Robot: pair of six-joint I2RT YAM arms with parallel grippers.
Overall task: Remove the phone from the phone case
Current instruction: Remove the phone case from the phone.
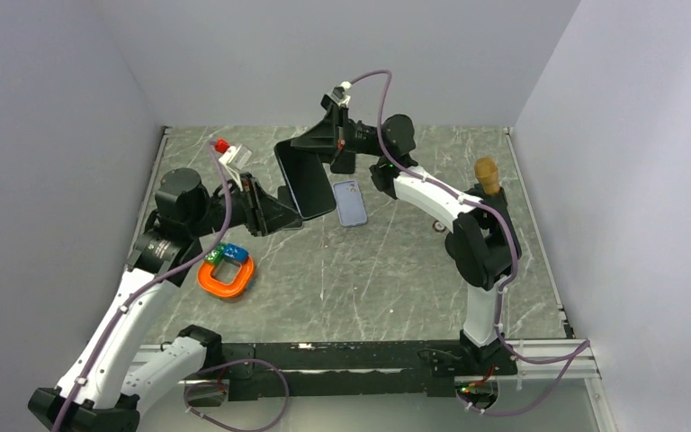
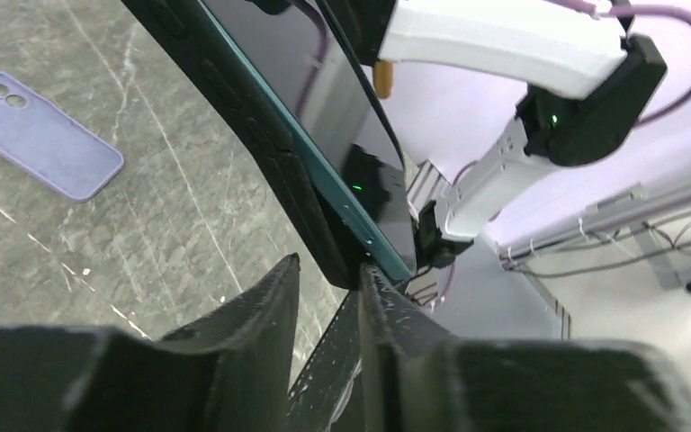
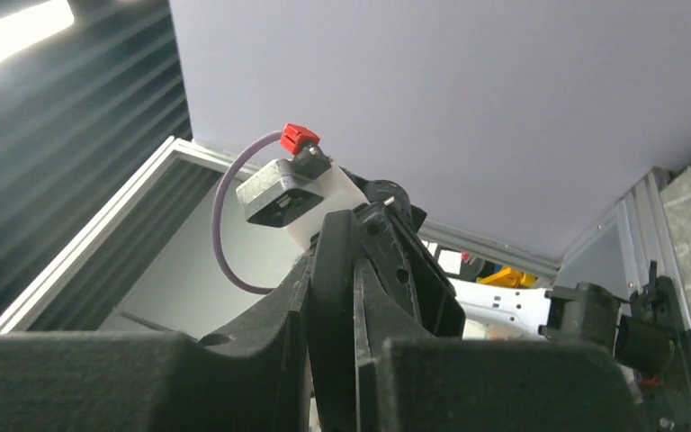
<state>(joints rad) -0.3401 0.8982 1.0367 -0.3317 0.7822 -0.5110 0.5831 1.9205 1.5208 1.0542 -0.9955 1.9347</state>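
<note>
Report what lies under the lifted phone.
Beneath the black glass-fronted phone, clamped by right pincer, grey marble table shows. The lilac phone case lies beside, not under. The patch directly below is hidden.

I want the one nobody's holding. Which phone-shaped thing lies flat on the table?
The light purple one: it lies flat on the table, untouched. The dark one is held up by the right gripper.

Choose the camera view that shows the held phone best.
Top external: the phone appears whole, raised by the right gripper. Left wrist shows only part of it, close up and edge-on; right wrist shows at most a dark sliver.
</note>
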